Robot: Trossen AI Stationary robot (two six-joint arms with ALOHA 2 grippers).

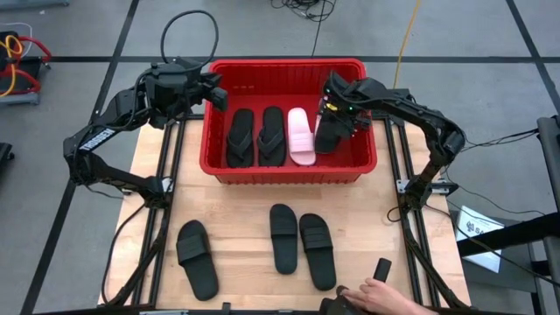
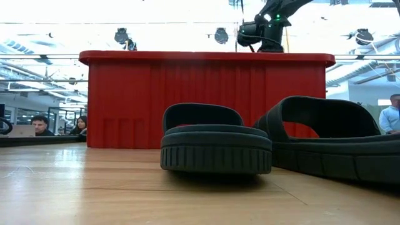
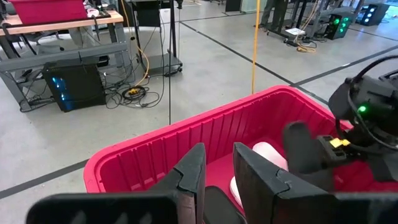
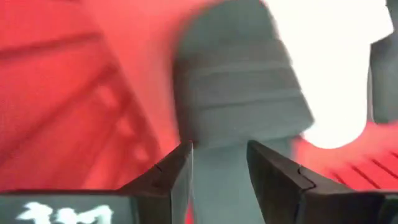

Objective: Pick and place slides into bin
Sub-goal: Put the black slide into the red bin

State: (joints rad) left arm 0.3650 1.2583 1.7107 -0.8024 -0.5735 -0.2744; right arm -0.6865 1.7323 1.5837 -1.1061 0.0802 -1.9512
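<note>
No legible labels are seen; right end effector (image 1: 331, 112), fingers parted w/ a black foam slide (image 1: 329, 133) between them, is poised inside red ribbed plastic bin (image 1: 289, 171); left end effector (image 1: 219, 94), narrowly parted & empty, at bin's rim.

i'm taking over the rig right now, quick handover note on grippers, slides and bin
Right gripper: over the bin's right end, fingers open around a black slide that lies in the bin.
Left gripper: waiting at the bin's left rim, nothing between its fingers.
Red bin: holds two black flip-flops, one pink slide and that black slide.
Left: three black slides on the table in front of the bin.
A person's hand is at the table's front edge.
</note>
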